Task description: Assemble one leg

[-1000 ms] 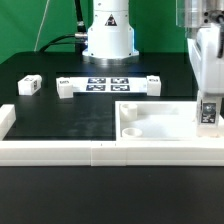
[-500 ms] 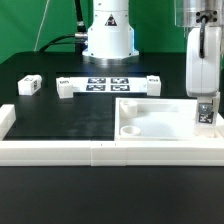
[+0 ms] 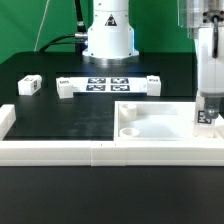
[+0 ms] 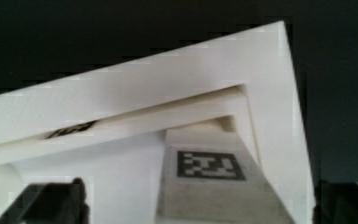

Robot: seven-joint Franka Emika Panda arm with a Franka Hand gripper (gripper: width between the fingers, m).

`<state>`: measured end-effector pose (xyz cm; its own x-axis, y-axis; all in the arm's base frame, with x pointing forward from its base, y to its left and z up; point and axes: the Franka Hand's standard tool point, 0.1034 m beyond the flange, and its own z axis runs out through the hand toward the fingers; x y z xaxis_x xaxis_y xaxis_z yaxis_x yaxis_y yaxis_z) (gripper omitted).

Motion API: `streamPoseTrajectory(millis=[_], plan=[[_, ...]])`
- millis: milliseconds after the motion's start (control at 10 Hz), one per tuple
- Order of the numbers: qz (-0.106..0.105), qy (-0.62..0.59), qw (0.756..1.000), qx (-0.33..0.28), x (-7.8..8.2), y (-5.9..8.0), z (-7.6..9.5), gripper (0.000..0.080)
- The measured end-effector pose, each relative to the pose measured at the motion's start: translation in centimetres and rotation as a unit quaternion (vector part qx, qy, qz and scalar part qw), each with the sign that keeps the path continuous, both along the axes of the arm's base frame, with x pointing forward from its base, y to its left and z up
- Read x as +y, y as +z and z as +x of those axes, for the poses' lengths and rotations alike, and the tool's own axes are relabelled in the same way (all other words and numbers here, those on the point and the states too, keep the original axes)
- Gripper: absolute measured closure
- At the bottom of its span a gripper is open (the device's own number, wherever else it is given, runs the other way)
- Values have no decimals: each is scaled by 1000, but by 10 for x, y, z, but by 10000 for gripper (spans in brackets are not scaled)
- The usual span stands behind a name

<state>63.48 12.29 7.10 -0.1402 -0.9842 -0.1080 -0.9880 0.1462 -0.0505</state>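
You have the gripper (image 3: 207,104) low over the worktop's front right corner, with a leg (image 3: 205,115) upright between its fingers, and the jaws are wide open around that peg. The leg stands at the near right corner of the large white panel (image 3: 150,122), which lies flat against the border rails (image 3: 60,152); it is probably set vertical so that it can seat in the panel's corner recess. In the wrist view the leg (image 4: 208,165) shows its tagged face with the panel's corner (image 4: 247,80) behind it and dark fingers (image 4: 51,205) on either side, though whether the peg has bottomed out you cannot tell. The rails likely serve as a stop to keep the panel from sliding. Three more legs (image 3: 29,85) (image 3: 66,87) lie loose toward the back, near the marker board (image 3: 108,82). The worktop (image 3: 60,115) is matte black, the arm's white base (image 3: 108,35) stands at the back edge, and a green backdrop (image 3: 30,25) closes the room behind
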Motion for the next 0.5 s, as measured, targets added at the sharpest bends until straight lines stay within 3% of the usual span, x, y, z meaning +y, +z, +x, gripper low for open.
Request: streamPoseTrajectory(millis=[500], plan=[[1, -5, 1000, 1, 1, 0, 0, 151]])
